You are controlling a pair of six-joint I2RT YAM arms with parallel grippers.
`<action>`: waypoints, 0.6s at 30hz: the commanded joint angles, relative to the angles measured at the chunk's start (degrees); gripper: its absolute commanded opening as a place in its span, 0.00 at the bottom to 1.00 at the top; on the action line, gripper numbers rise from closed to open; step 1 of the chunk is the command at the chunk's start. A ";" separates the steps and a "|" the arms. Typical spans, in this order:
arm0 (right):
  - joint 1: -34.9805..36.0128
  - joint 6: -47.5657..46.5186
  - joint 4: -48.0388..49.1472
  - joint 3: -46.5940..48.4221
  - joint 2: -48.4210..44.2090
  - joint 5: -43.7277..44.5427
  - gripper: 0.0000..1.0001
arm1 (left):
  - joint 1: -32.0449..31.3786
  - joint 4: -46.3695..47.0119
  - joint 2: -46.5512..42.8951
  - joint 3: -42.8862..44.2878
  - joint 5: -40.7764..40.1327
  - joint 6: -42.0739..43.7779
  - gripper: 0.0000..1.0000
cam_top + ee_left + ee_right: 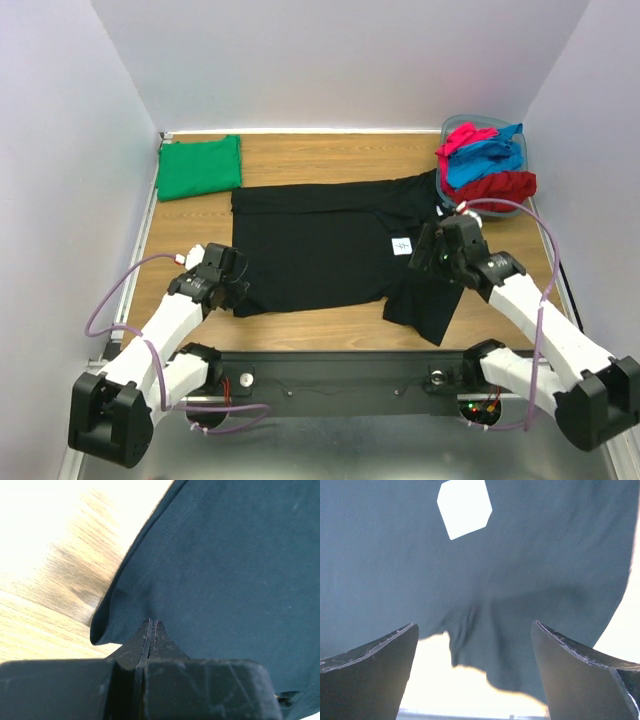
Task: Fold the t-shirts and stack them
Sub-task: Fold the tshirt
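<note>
1. Looks done: one soft green cloth t-shirt [200, 167], folded flat at the far left corner of the brown wooden counter [300, 155].
2. In hand now: the big black cloth t-shirt [320, 250] with a small white label [401, 245], spread out in the middle of the counter, not folded yet.
3. Left gripper [235, 275]: clenched tight, tip right at the near left edge of the black t-shirt. Cannot tell whether any cloth is pinched inside.
4. Right gripper [425, 250]: wide open, grasping nothing, low over the black t-shirt just beside the label.
5. Waiting in the grey-blue plastic tub [447, 128] at the far right corner: a crumpled pink t-shirt [465, 138], a blue t-shirt [485, 155] and a dark red t-shirt [495, 187].
6. Left to do, most likely: fold the black one, put it on the green one, then do the three from the tub. Not far along.
</note>
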 commanded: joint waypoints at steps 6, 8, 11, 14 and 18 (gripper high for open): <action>13.92 18.77 -20.75 -2.31 -6.76 6.78 1.00 | -0.35 -1.62 -3.76 0.34 -2.32 -1.96 0.00; 14.00 19.93 -20.50 -4.33 -7.99 5.46 1.00 | -0.26 -1.63 -3.14 0.25 -2.23 -2.24 0.00; 14.09 19.76 -19.18 -6.27 -6.94 4.05 1.00 | -2.01 -1.80 -1.39 2.44 -2.05 -2.23 0.00; 14.18 18.97 -16.90 -7.50 -5.63 4.48 1.00 | -8.14 -2.24 1.24 6.30 -4.85 -5.83 0.27; 14.27 18.00 -14.52 -8.46 -7.37 4.22 1.00 | -17.91 -3.38 7.13 11.67 -7.06 -10.58 0.78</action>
